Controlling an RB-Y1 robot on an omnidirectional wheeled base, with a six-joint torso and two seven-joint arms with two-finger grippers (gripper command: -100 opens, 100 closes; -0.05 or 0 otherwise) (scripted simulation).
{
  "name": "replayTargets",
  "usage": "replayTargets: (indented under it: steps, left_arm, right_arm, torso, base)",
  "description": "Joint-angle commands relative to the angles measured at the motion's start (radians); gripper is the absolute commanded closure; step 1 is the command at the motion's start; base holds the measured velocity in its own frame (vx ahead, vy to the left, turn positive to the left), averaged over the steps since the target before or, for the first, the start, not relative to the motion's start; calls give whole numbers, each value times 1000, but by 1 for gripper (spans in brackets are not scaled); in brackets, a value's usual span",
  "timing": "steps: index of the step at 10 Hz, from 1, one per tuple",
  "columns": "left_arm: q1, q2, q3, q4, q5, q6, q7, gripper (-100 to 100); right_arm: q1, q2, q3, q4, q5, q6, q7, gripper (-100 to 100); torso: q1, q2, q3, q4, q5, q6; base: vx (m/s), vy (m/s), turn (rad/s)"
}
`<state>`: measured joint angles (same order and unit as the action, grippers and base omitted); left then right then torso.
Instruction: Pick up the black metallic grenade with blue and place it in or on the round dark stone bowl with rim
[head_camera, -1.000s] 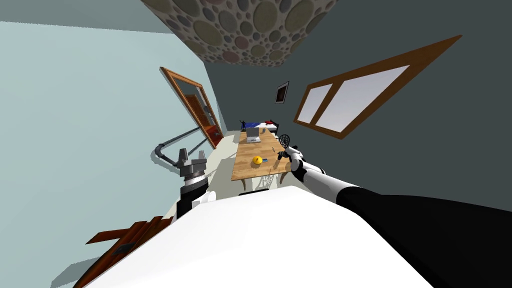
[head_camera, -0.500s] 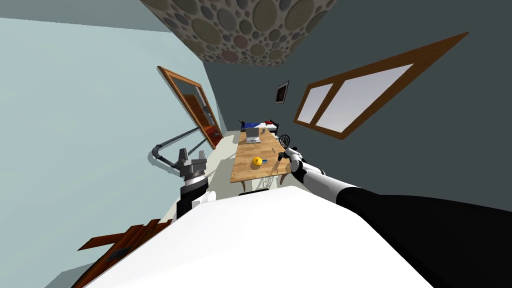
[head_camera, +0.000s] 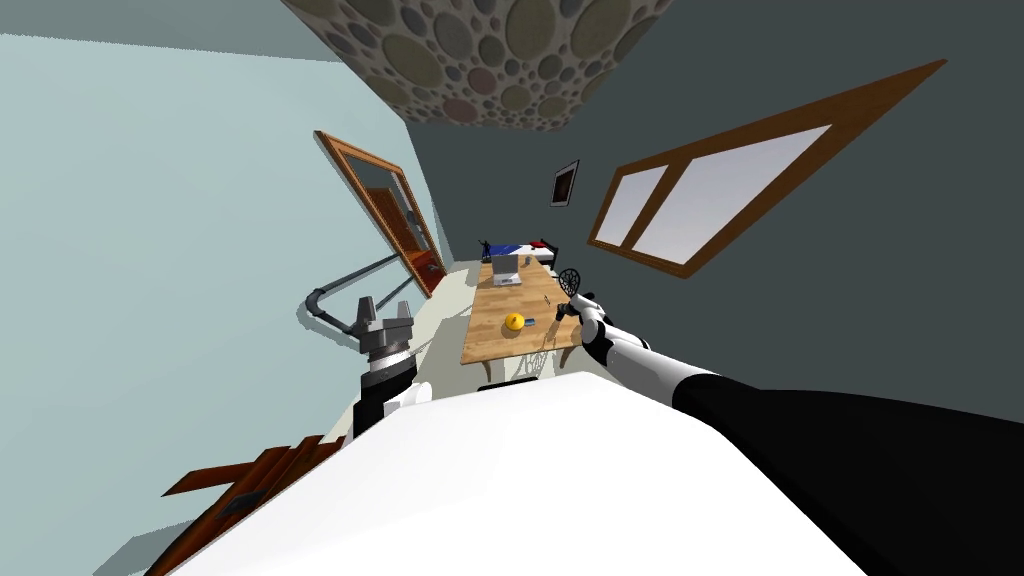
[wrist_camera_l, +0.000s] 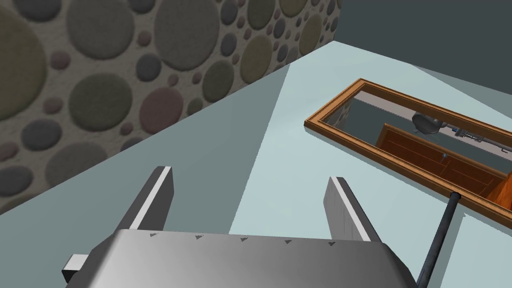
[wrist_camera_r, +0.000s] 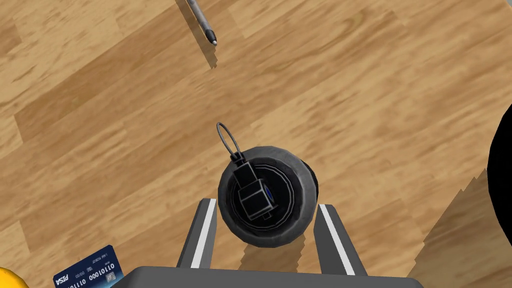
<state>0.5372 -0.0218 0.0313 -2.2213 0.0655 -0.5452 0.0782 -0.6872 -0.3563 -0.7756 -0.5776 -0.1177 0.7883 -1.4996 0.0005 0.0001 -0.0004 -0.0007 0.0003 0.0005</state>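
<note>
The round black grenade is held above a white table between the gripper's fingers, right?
Not quite: the table is brown wood, not white, as the right wrist view shows. The round black grenade is held above it between the right gripper's fingers.

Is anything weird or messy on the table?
Nothing is spilled or broken. The odd one is the grenade, pinched by the right gripper over a wooden table with ordinary things nearby: a pen and a bank card.
</note>
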Motion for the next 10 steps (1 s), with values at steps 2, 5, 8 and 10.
replayTargets:
  steps: [2, 5, 8, 10]
  left_arm:
    - [0, 0, 0, 0, 0, 0, 0, 0]
    - [0, 0, 0, 0, 0, 0, 0, 0]
    - [0, 0, 0, 0, 0, 0, 0, 0]
    - [0, 0, 0, 0, 0, 0, 0, 0]
  right_arm:
    - [-1, 0, 0, -3, 1, 6, -3, 0]
    - [-16, 15, 12, 17, 9, 44, -19, 100]
    - [-47, 26, 26, 31, 17, 90, -38, 100]
    - [-47, 26, 26, 31, 17, 90, -38, 100]
  torso:
    - [0, 0, 0, 0, 0, 0]
    - [0, 10, 3, -5, -4, 5]
    - [-5, 7, -1, -8, -6, 7]
    - [-6, 8, 0, -9, -7, 8]
  base:
    - [-19, 5, 3]
    - [-160, 33, -117]
    - [-134, -2, -100]
    - [-92, 4, -48]
